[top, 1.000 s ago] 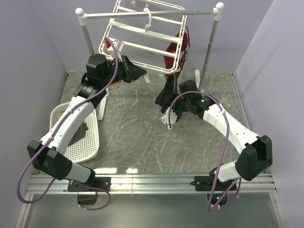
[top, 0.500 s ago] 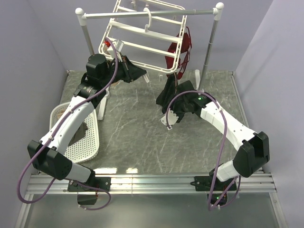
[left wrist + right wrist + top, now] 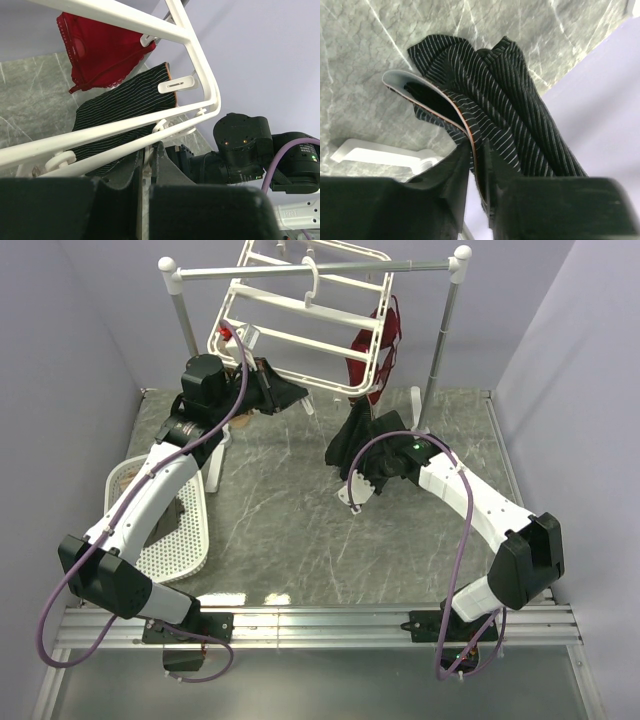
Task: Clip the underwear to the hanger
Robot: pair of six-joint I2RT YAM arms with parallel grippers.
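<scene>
The hanger point(image 3: 300, 310), a white barred frame, hangs tilted from the rail. My left gripper point(image 3: 290, 393) is at its lower edge, shut on a small white clip point(image 3: 145, 159) that dangles from the frame's bottom bar point(image 3: 125, 127). The underwear point(image 3: 350, 440), black with thin pinstripes, hangs from the frame's right corner, where a white clip point(image 3: 177, 85) grips its top edge. In the right wrist view the underwear point(image 3: 510, 85) droops in folds. My right gripper point(image 3: 479, 155) is shut on its orange-trimmed band. From above, the right gripper point(image 3: 362, 452) sits low against the fabric.
A dark red bra point(image 3: 375, 345) is clipped on the frame beside the underwear. The white two-post rail stand point(image 3: 445, 330) carries the frame, and its foot point(image 3: 385, 152) lies on the table. A white mesh basket point(image 3: 180, 530) holding cloth sits at the left.
My right gripper has closed on the underwear's band and shifted slightly down. The left arm and the hanger have stayed put.
</scene>
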